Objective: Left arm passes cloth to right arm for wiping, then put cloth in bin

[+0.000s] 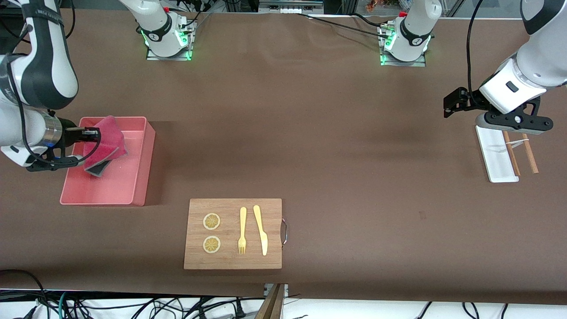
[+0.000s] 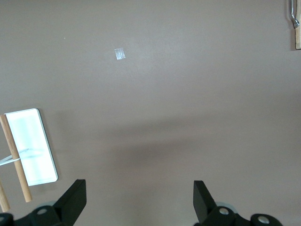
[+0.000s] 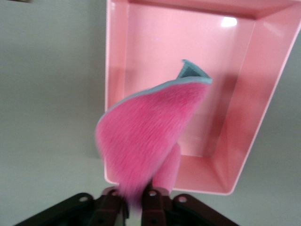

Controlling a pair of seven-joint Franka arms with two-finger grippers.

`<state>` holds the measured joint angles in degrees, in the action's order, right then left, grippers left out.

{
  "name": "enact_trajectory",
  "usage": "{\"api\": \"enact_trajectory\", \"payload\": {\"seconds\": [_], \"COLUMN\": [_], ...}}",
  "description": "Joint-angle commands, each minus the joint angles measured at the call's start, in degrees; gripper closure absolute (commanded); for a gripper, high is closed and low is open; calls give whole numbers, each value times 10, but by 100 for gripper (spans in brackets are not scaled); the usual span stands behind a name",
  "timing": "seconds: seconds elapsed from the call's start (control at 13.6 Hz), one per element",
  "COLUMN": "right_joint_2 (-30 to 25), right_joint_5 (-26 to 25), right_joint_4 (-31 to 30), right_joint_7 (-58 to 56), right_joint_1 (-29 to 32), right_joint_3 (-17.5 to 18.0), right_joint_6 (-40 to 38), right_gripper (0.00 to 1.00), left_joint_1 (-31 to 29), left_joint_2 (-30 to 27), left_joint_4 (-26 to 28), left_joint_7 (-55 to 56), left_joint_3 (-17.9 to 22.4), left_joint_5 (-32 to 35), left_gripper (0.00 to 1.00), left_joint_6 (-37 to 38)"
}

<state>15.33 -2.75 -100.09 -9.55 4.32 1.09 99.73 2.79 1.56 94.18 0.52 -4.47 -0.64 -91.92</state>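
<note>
My right gripper [image 1: 91, 142] is shut on the crimson-pink cloth [image 1: 107, 138] and holds it over the salmon-pink bin [image 1: 135, 177] at the right arm's end of the table. In the right wrist view the cloth [image 3: 146, 136] hangs from the gripper [image 3: 137, 200] above the bin's floor [image 3: 155, 47], its grey-blue underside showing at one corner. My left gripper [image 1: 456, 105] is open and empty, up over the table beside the white tray at the left arm's end; it waits there. Its fingertips [image 2: 75, 193] stand wide apart over bare tabletop.
A wooden board [image 1: 233, 233] with two lemon slices, a fork and a knife lies near the front camera. A small flat white tray [image 1: 496, 155] with two wooden sticks lies under the left arm; it also shows in the left wrist view [image 2: 30, 146].
</note>
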Motion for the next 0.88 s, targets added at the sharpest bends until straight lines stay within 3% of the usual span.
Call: {"api": "enact_trajectory", "payload": {"seconds": [0.0,0.44,0.81], "right_joint_2": [-19,-104,-177], "right_joint_5": [-2,11,12], "right_joint_4": [-20,-9,26], "right_joint_7": [-4,17,65], "right_joint_1": [2,3,0], "right_joint_3": [4,15,24], "right_joint_6": [20,9,-94], "right_gripper": [0,0,0], "left_joint_1": [3,3,3], "left_joint_2": [5,5,5], "left_joint_4": [-11,-10,-10], "left_joint_7": [-8,-8,-8], "left_joint_3": [1,1,1], "left_joint_5": [6,6,6], "left_gripper": [0,0,0], "left_joint_6": [2,2,2]}}
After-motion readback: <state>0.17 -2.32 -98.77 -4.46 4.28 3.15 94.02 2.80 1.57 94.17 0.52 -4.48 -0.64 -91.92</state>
